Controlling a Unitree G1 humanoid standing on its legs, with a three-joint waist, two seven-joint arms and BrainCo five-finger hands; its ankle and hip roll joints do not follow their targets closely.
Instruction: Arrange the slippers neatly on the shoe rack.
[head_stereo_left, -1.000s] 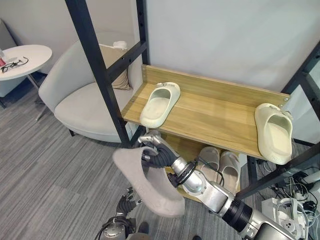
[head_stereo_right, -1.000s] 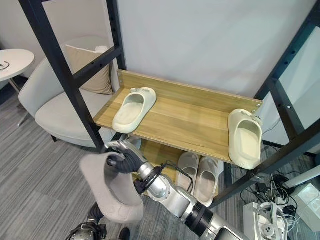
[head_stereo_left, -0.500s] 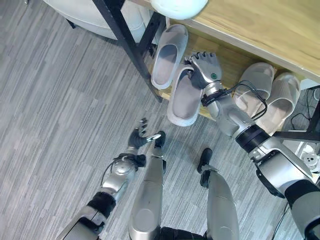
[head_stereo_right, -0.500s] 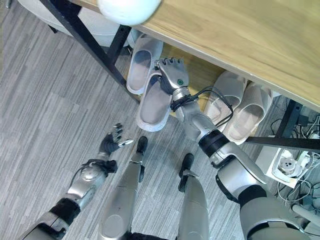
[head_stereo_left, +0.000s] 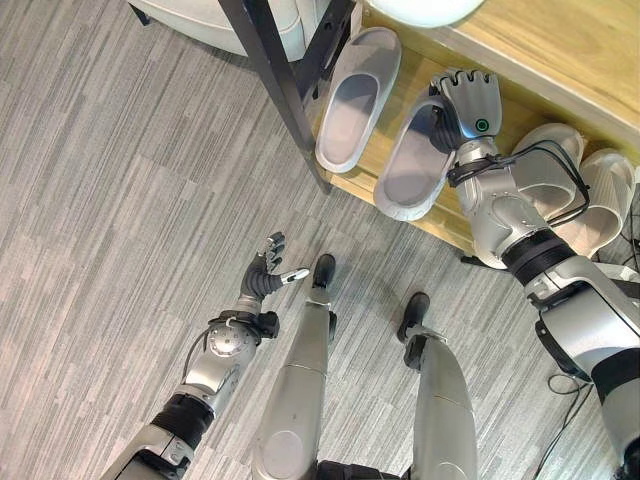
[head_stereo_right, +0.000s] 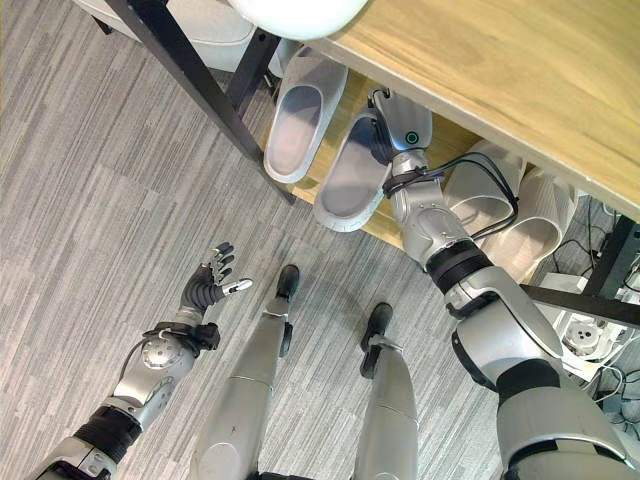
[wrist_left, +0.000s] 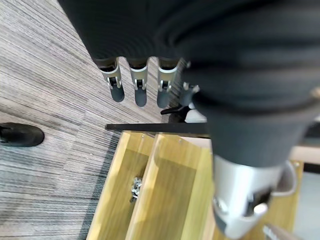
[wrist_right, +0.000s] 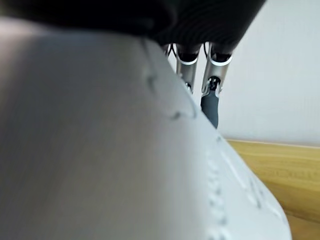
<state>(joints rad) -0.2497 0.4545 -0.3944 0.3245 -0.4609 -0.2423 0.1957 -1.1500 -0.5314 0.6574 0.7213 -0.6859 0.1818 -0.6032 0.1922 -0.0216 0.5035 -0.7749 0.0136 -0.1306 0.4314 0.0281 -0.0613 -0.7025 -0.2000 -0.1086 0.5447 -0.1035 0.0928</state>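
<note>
The right hand (head_stereo_left: 468, 100), fingers apparently gripping a grey foam slipper (head_stereo_left: 415, 165), seats it beside its mate (head_stereo_left: 357, 98) on the wooden lower shelf (head_stereo_left: 440, 220); left hand (head_stereo_left: 266, 277) idle, fingers relaxed.

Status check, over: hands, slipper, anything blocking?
Right hand on grey slipper, heel overhanging lower shelf. Left hand open, idle over floor. Second grey slipper alongside; black rack post close by.

The two slippers (head_stereo_left: 356, 100) at the left end of the lower shelf (head_stereo_left: 440, 222) are showing a pale grey colour. The shelf boards are showing light yellow wood with fine grain, and the rack frame (head_stereo_left: 275, 80) is looking black. The floor (head_stereo_left: 110, 210) is showing grey stripes of woven pattern.
</note>
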